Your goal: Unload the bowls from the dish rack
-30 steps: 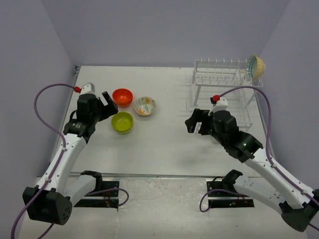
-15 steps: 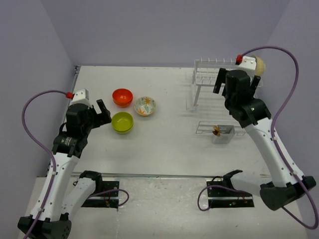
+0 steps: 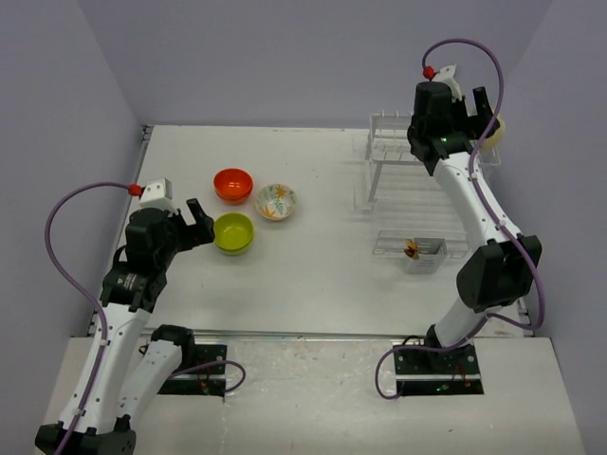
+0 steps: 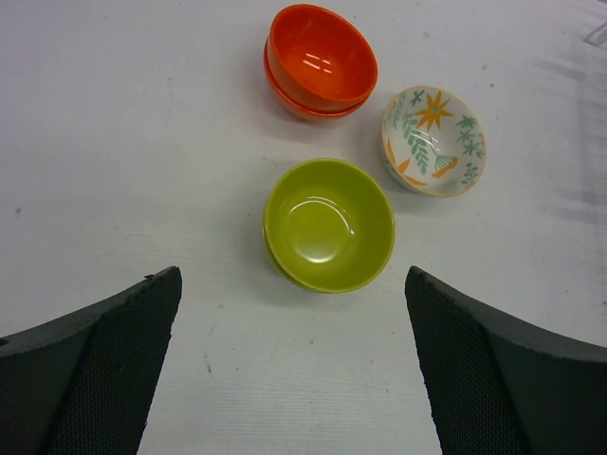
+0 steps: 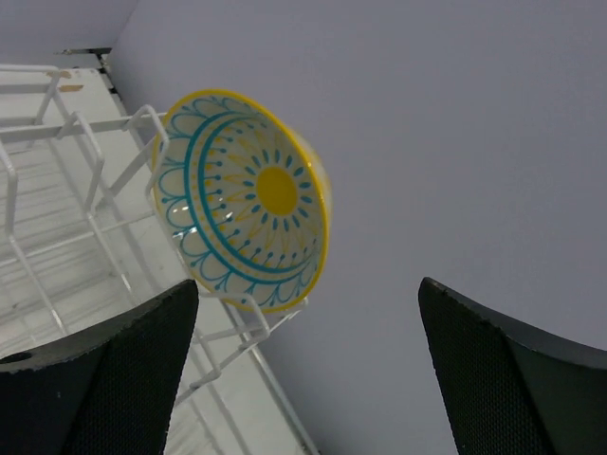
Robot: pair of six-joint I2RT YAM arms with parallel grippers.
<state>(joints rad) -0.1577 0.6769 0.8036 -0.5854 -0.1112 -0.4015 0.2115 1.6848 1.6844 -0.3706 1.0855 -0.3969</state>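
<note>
Your right gripper [image 5: 306, 284] is hanging at the far right end of the dish rack [image 5: 59, 194] with its jaws spread wide and nothing between them. Dead ahead of it, the last racked bowl [image 5: 248, 201] is standing on edge between the wire prongs at the rack's end. It is yellow outside and white inside, with a teal and yellow sunburst. Its open face is turning towards your wrist camera, so you are looking into the bowl rather than at its side. It is sitting a little towards your left finger [image 5: 104, 370], and the purple wall is showing behind it.

That facing is what your next move depends on. With the mouth presented to you, the jaws are probably going to need one finger inside the rim and one behind it, or a roll of the wrist to meet the rim edge-on. Lifting up along the prongs looks safer than pulling sideways, which could drag the light rack.

Your left gripper [image 3: 197, 226] is also standing wide open and holding nothing, high over the table and well apart from the rack. Just ahead of it, the lime green bowl [image 4: 327, 224] is resting upright. The orange bowl [image 4: 321, 57] and the floral bowl [image 4: 434, 140] are sitting beyond it. The green and the orange each look to be nested pairs. So the right arm is by far the nearer one for the remaining bowl.

You are not getting any readable brand, label or lettering on the bowls or the rack.
</note>
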